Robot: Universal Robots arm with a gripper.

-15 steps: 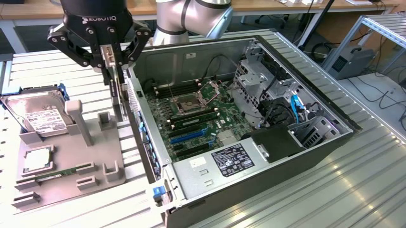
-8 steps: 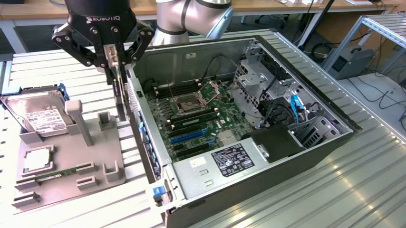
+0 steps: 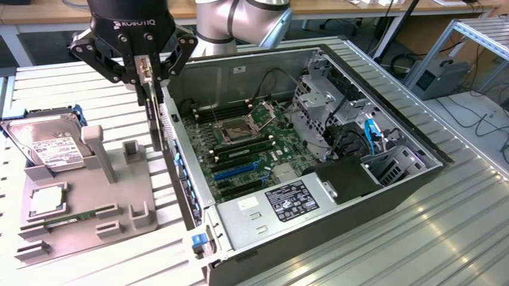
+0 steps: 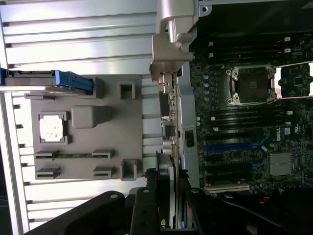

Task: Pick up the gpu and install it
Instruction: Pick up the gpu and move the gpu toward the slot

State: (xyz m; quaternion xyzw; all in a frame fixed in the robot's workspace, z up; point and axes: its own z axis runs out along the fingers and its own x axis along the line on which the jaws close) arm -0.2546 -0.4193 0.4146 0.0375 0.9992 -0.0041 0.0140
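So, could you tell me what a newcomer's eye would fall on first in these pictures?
The open computer case, its green motherboard laid bare, spreads across the exterior view's middle. By its wall on the exterior view's left, the black hand holds the gpu upright, beside the grey parts holder.

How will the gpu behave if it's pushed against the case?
Probably stiff: the gpu hangs straight and flat from the jaws. Likely fragile, since it is built on a thin circuit board. Held by one thin edge, it may pivot if bumped.
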